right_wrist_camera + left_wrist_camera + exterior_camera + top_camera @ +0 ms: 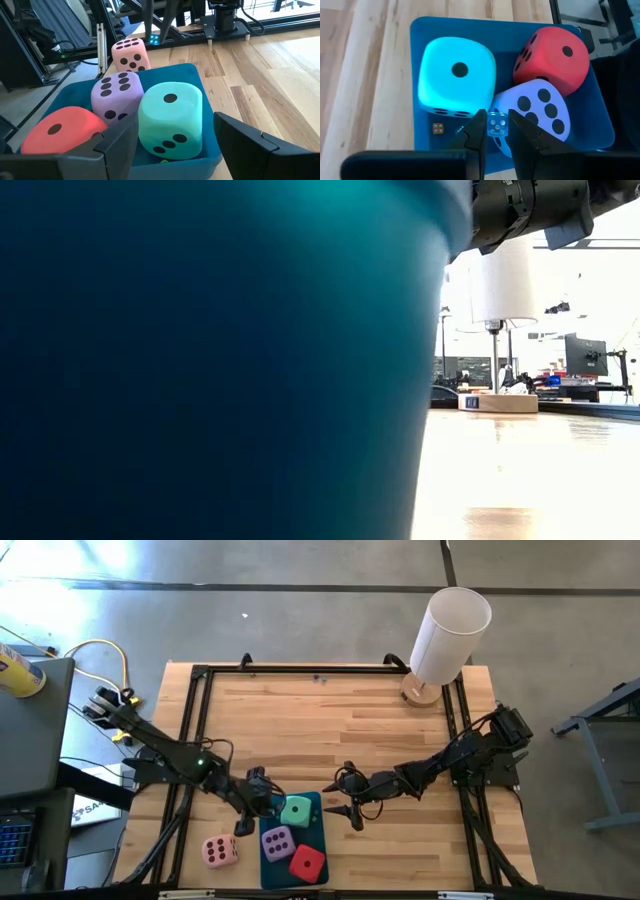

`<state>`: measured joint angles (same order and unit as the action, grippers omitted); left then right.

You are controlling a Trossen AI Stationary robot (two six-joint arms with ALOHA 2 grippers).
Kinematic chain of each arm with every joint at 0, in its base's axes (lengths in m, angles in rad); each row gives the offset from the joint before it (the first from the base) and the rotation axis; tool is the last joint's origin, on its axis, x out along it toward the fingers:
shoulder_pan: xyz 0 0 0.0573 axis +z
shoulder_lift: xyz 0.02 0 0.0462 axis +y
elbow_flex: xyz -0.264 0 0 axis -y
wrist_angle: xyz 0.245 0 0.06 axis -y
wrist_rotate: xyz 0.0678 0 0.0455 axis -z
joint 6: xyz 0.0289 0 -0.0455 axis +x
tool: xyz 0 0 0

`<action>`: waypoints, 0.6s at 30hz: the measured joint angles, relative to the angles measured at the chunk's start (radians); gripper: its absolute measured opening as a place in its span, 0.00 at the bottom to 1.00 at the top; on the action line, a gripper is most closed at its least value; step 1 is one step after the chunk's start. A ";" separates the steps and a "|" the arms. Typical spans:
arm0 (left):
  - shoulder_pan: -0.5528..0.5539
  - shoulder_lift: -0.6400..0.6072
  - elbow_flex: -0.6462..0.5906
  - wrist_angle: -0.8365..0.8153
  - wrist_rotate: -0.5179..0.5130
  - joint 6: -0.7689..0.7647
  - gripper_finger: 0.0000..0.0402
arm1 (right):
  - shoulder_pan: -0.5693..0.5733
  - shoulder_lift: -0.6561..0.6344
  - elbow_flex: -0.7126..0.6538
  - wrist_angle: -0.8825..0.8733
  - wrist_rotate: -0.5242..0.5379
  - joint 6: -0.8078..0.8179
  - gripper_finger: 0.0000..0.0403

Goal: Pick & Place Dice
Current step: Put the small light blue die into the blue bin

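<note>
A flat teal tray holds the mint green die, the lilac die and the red die. The pale pink die rests on the table, left of the tray. My left gripper hangs over the tray's left side, shut on a small clear blue die. A small brownish die lies on the tray floor beside the green die. My right gripper is open just right of the tray; in its wrist view the green die stands ahead of its spread fingers, untouched. My left gripper pinches the small blue die between its two fingertips, one on each of two opposite faces. The fingers come down from above. The die is lifted clear, above the tray's left part.
A white cylindrical lamp on a wooden base stands at the table's far right. A black frame runs around the tabletop. In the low view the tray's teal wall fills most of the picture. Bare wood lies beyond the tray.
</note>
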<state>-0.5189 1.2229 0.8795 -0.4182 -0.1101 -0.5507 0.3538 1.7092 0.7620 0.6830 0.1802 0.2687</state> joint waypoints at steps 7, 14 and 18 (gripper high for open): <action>-0.018 0.018 0.000 0.005 0.000 0.000 0.13 | 0.000 0.000 0.000 0.000 0.000 0.000 0.62; -0.037 0.027 0.000 0.005 0.001 0.000 0.13 | 0.000 0.000 0.000 0.000 0.000 0.000 0.62; -0.051 0.062 0.000 0.008 0.001 0.000 0.13 | 0.000 0.000 0.000 0.000 0.000 0.000 0.62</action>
<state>-0.5696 1.2847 0.8796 -0.4104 -0.1087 -0.5507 0.3538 1.7092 0.7624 0.6826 0.1802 0.2687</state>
